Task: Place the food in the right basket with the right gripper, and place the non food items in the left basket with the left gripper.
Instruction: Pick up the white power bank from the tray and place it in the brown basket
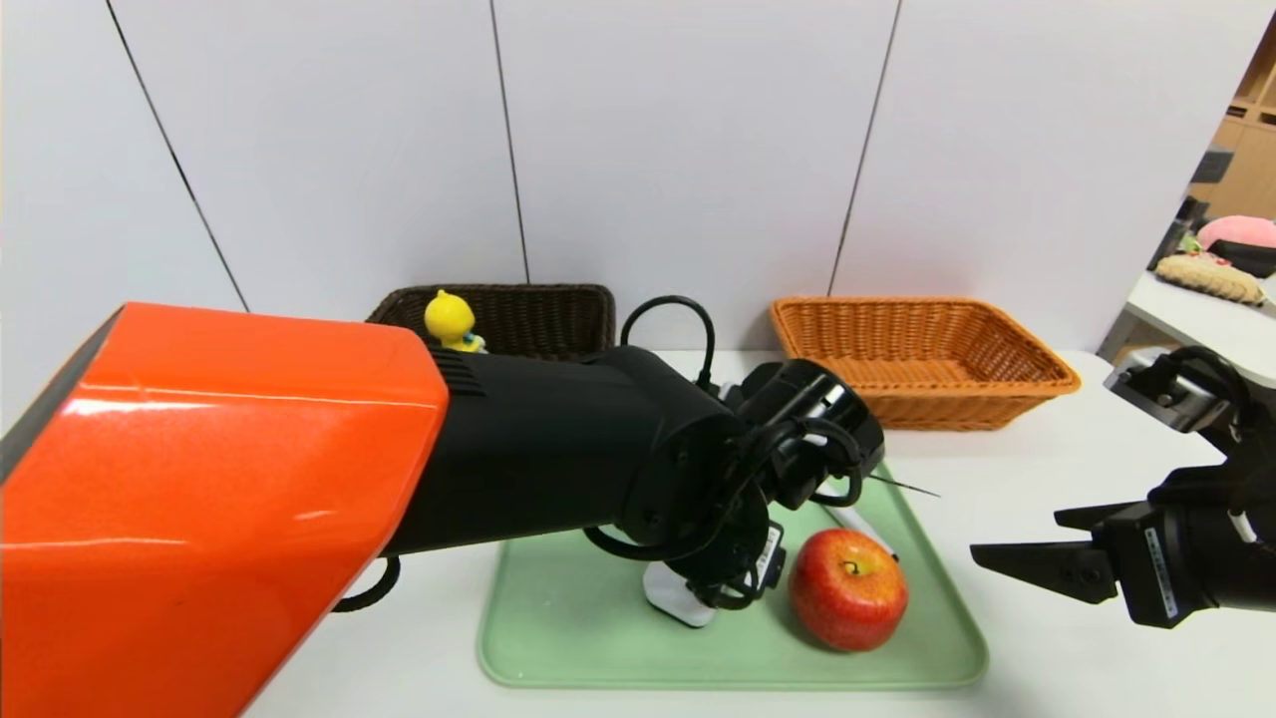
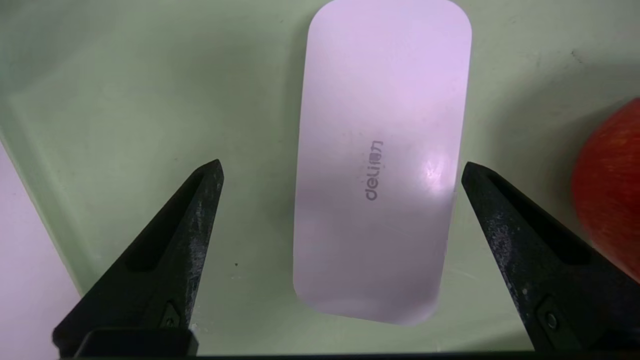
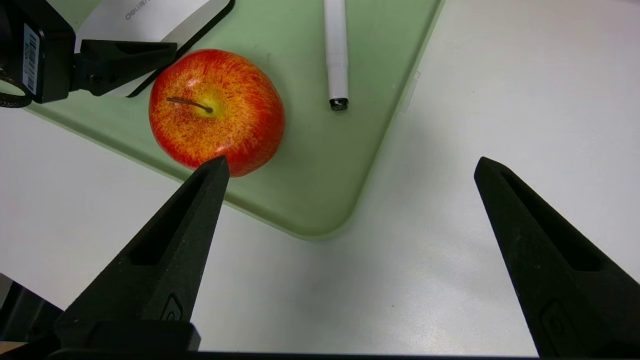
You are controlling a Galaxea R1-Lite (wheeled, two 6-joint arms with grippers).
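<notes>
- Hovering spread-jawed, the left gripper (image 2: pixel 340 172) straddles the flat white rounded-rectangular plastic case (image 2: pixel 380 165) on the pale green plastic tray (image 2: pixel 125 100).
- Closing off-centre could skid it into the red apple (image 1: pixel 847 588).
- Right gripper (image 3: pixel 350 167) waits open beside the tray.

Quick count: two woven wicker baskets, dark brown (image 1: pixel 538 317) and orange (image 1: pixel 917 359), one pale green plastic tray (image 1: pixel 598 638), one red-yellow apple (image 1: pixel 847 588), one flat white rounded case (image 2: pixel 380 165), one white pen (image 3: pixel 336 55), one yellow toy figure (image 1: pixel 451 321).

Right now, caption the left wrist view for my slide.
Open left pincer poised over white case on green tray.
</notes>
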